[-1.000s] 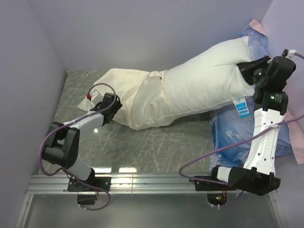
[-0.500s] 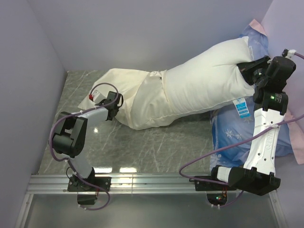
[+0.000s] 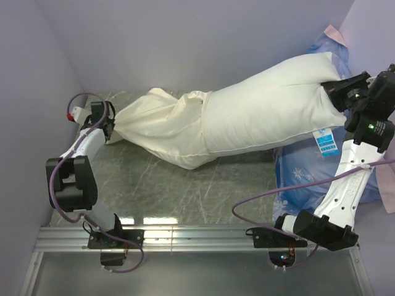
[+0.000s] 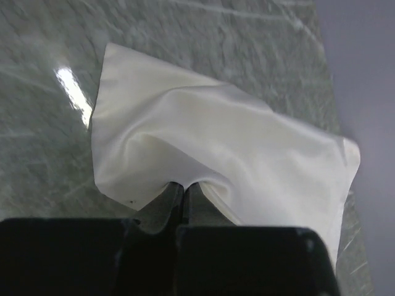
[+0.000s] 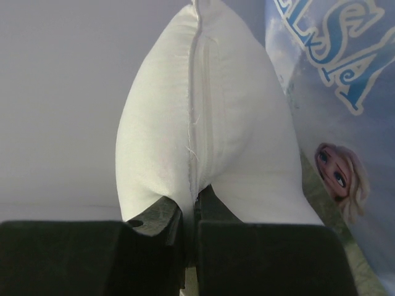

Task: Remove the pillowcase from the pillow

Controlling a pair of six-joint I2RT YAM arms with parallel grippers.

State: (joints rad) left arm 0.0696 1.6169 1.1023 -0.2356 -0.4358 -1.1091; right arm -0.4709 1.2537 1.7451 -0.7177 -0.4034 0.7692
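The cream pillowcase (image 3: 170, 126) still sheathes the left part of the plump white pillow (image 3: 271, 105), which slants up to the right above the table. Its loose end is stretched to a point at the far left, where my left gripper (image 3: 111, 126) is shut on it. From the left wrist, the fabric (image 4: 210, 148) fans out from the closed jaws (image 4: 185, 188). My right gripper (image 3: 336, 92) is shut on the pillow's right seam edge (image 5: 194, 154), its jaws (image 5: 192, 200) pinching the seam. A blue-and-white tag (image 3: 325, 140) hangs below that end.
A blue "ELSA" pillow (image 3: 296, 179) lies at the right, under the white pillow's raised end and beside my right arm. Purple walls close in the left, back and right. The grey marble tabletop (image 3: 185, 185) stretches in front, with a metal rail (image 3: 185, 234) at the near edge.
My left gripper closed on the pillowcase's loose end and pulled it left and back, stretching the case taut. The right gripper shifted slightly right, holding the pillow.
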